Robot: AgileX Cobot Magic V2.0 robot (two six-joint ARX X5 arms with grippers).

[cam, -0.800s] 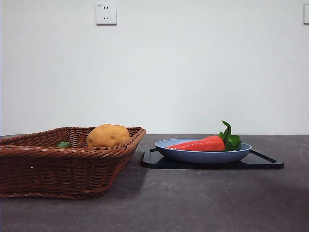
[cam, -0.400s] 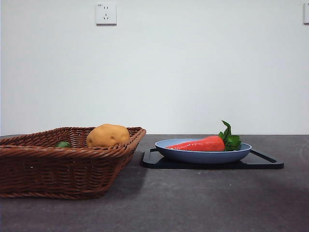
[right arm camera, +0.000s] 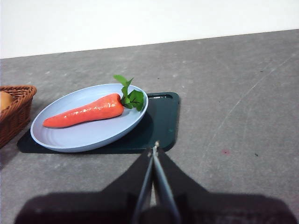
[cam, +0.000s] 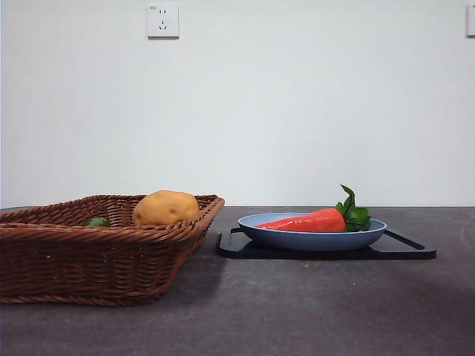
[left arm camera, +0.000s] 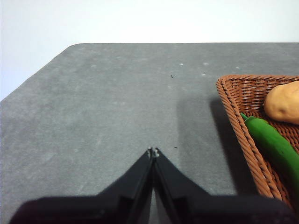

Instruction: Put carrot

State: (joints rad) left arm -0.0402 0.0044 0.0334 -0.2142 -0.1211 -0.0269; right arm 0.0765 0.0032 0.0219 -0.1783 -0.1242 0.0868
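Basket [left arm camera: 252, 135] and green vegetable [left arm camera: 275, 147] cropped by frame edge

Basket [cam: 96, 252] left with potato [cam: 165, 208] inside; right of it, carrot [cam: 304, 221] in plate [cam: 312, 239] on tray [cam: 404, 248].

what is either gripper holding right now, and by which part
Nothing is held. The left gripper and right gripper are both shut on nothing; the carrot lies untouched on the blue plate.
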